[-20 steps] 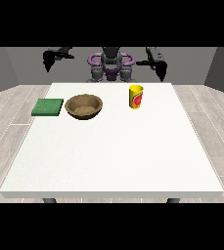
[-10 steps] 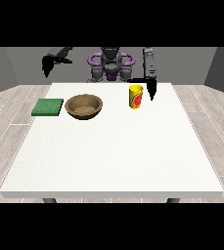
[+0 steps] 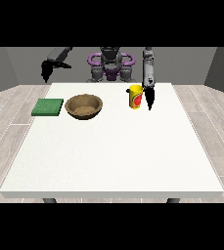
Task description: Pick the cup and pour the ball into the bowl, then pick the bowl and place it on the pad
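The hand at the view's right (image 3: 149,98) hangs from a forearm that drops almost straight down over the far part of the table, its dark tip pointing down toward the white table (image 3: 113,156). Whether its fingers are spread or curled cannot be told; it grasps nothing that shows. Just beside it, at its nine o'clock, stands the cup (image 3: 135,97), a yellow cup with a red mark on its side. The cup is upright, its long axis vertical and its mouth pointing up. Whether hand and cup touch cannot be told; they are very close. The ball does not show.

Further out at the cup's nine o'clock, near but apart, sits the bowl (image 3: 84,106), brown and round, resting flat with its opening upward. At the bowl's nine o'clock, just beside it, lies the pad (image 3: 48,107), a green square flat on the table near the table's left edge.

The hand at the view's left (image 3: 46,72) is held up past the table's far left corner, at eleven o'clock from the pad and well apart from everything on the table. Its forearm slants down and leftward from the robot's body (image 3: 110,63). Its finger pose cannot be told, and it holds nothing that shows.
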Robot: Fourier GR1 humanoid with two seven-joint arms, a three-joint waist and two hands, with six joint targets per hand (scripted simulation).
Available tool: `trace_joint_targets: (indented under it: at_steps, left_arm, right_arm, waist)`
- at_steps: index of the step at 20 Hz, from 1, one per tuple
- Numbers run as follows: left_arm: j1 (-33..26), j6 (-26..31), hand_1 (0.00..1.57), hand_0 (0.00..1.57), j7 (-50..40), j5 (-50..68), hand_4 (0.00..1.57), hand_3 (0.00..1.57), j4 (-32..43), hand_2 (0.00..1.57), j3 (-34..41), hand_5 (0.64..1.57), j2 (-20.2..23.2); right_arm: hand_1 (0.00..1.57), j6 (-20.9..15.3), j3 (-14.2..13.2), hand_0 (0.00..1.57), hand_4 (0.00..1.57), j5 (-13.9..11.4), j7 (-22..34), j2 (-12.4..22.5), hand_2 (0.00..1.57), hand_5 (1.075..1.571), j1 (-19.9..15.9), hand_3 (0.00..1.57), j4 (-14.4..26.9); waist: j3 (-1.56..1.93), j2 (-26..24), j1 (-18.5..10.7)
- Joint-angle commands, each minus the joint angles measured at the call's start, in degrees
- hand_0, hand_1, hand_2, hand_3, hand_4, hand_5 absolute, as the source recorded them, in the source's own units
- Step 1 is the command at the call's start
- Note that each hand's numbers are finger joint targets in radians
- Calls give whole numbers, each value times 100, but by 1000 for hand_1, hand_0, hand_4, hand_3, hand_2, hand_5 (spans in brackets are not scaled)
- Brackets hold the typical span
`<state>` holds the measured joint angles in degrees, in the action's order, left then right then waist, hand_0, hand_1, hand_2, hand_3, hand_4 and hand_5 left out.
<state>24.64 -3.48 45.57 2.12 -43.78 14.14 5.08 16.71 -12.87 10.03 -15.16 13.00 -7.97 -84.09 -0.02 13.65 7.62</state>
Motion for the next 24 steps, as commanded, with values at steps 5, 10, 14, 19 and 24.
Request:
trace_joint_targets:
  at_steps: [5, 10, 14, 19, 24]
  left_arm:
    - [633, -219, 0, 0, 544, 88, 0, 0, 1056, 0, 181, 1527, -28]
    - [349, -1571, 1286, 1286, 1161, -733, 1403, 1571, 1022, 1571, -168, 1268, -44]
    - [284, -1932, 1323, 1323, 1077, -854, 1477, 1571, 1198, 1571, -154, 1250, -123]
    - [182, -1943, 1314, 1314, -154, -1348, 1494, 1571, 877, 1571, -754, 1277, -94]
    - [695, -2022, 1436, 1436, -1329, -2194, 1571, 1571, 932, 1571, -1048, 1321, 1423]
  right_arm:
    - [0, 161, -113, 0, 0, 122, 13, 161, 0, 1571, -214, 0, 44]
    - [0, 117, -112, 0, 0, 84, -67, 126, 0, 1570, -254, 0, 51]
    - [0, 311, -429, 0, 0, 395, 186, 519, 0, 1570, -437, 0, 7]
    - [0, 355, -417, 0, 0, 149, 238, 508, 0, 1569, 92, 0, 756]
    - [0, 475, -489, 0, 0, 237, 386, 618, 0, 1569, 195, 0, 1016]
  waist:
    - [-1, 230, 183]
    - [2, 380, 288]
    - [-2, 392, 413]
    - [7, -945, -42]
    - [25, -1414, -163]
